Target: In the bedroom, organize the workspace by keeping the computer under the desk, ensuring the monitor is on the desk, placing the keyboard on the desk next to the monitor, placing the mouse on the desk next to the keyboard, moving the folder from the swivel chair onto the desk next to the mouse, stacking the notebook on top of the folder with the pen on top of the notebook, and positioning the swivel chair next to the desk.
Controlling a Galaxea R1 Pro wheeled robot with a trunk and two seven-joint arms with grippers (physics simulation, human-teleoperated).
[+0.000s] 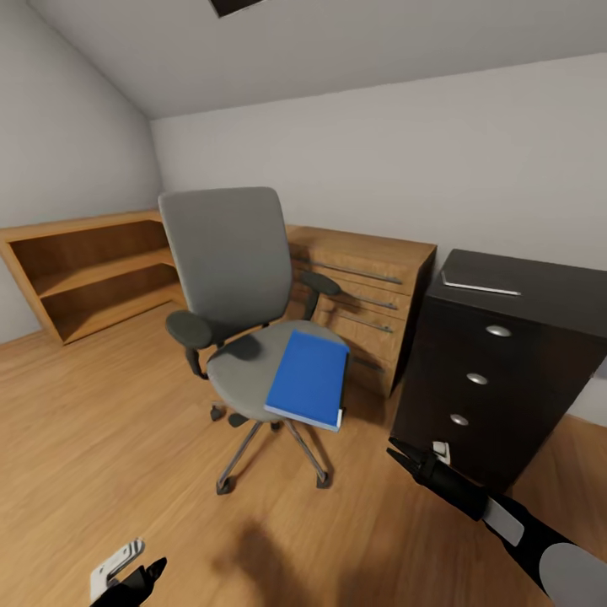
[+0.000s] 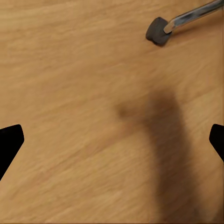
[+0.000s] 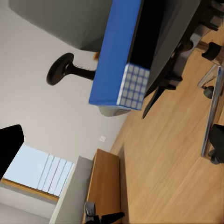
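The grey swivel chair (image 1: 232,278) stands mid-room on the wooden floor. A blue folder (image 1: 308,377) lies flat on its seat and overhangs the front right edge. In the right wrist view the blue folder (image 3: 114,51) shows edge-on, with checked pages. My right gripper (image 1: 403,456) hovers low to the right of the chair, short of the folder, pointing toward it; its jaws hold nothing and stand open (image 3: 112,144). My left gripper (image 1: 150,573) hangs near the floor in front of the chair, open and empty (image 2: 112,140). One chair caster (image 2: 158,30) sits ahead of it.
A black drawer cabinet (image 1: 497,371) stands close on the right, with a flat grey item (image 1: 480,282) on top. Behind the chair are a wooden dresser (image 1: 371,295) and a low open shelf (image 1: 84,270). Bare floor lies to the left.
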